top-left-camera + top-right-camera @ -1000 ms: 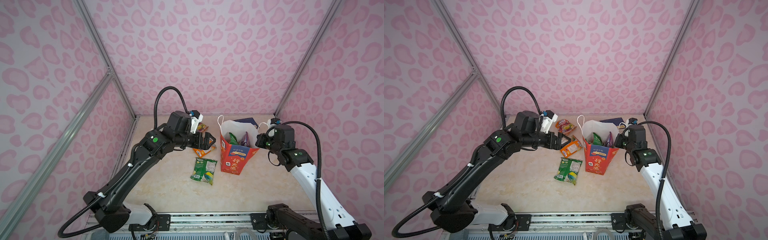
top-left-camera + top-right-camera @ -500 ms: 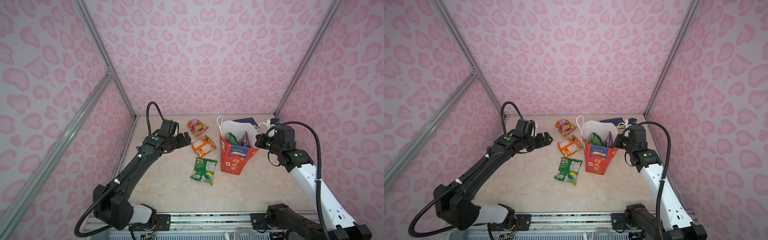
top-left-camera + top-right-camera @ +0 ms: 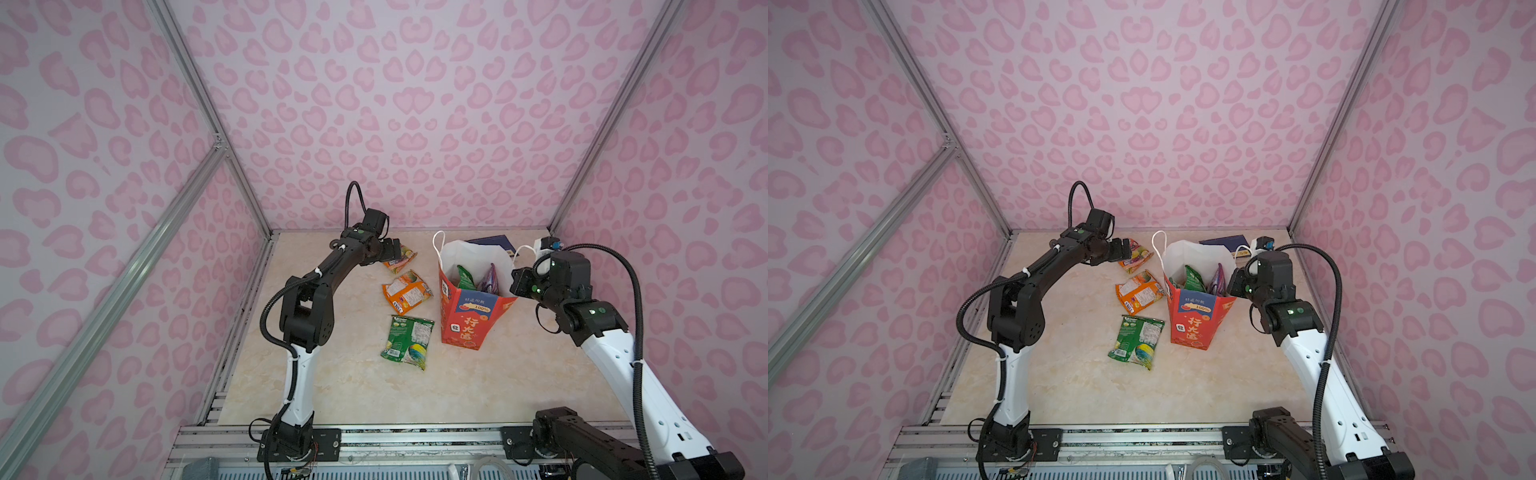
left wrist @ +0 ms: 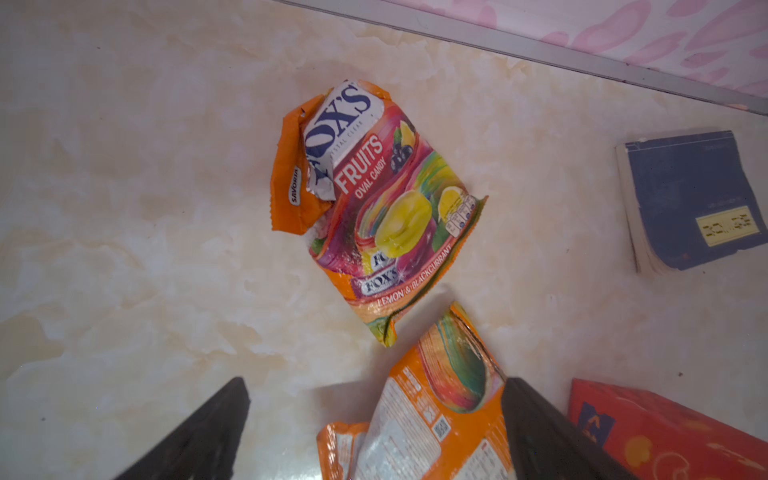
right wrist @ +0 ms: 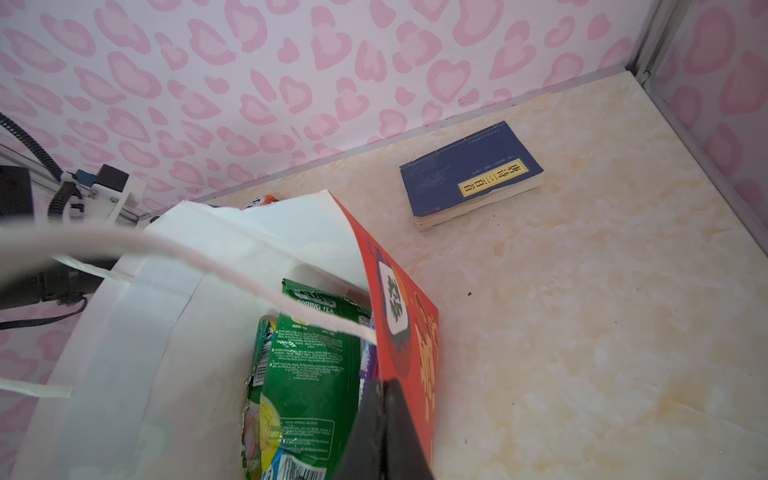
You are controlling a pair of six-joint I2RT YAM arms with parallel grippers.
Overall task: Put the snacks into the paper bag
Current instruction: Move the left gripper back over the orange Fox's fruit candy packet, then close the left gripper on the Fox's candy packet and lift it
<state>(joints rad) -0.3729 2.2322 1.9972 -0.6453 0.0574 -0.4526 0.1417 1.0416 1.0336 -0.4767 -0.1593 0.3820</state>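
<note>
Hovering open-jawed, left gripper (image 4: 374, 384) faces crumpled FOX'S packet (image 4: 374, 208) on table (image 3: 332, 374) near paper bag (image 3: 469, 320), whose rim right gripper (image 5: 384, 390) pinches shut; light, slippery film, likely best taken by a sealed edge.

My left end effector (image 4: 374, 382) hangs wide open over the surface (image 4: 124, 216). An orange packet (image 4: 432, 411) lies between its fingers. A FOX'S fruits packet (image 4: 374, 208) sits just ahead. The paper bag (image 4: 665, 436) stands outside one finger, and a blue book (image 4: 690, 203) lies farther ahead.
</note>
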